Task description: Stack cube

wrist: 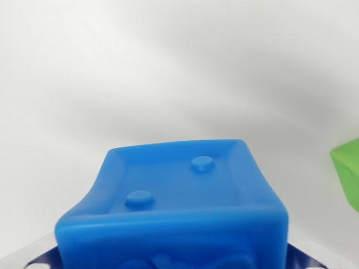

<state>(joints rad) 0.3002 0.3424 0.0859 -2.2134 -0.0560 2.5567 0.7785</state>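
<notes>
While the white worktop [168, 67] fills most of the wrist view, a blue cube [174, 207] sits large at six o'clock — its recessed face turned up, two round studs showing on it. Dark blue gripper [174, 263] parts peek out at its lower corners; whether they clamp the cube cannot be told. At three o'clock, a green cube [348, 168] is cut off by the edge — well apart from the blue one.
</notes>
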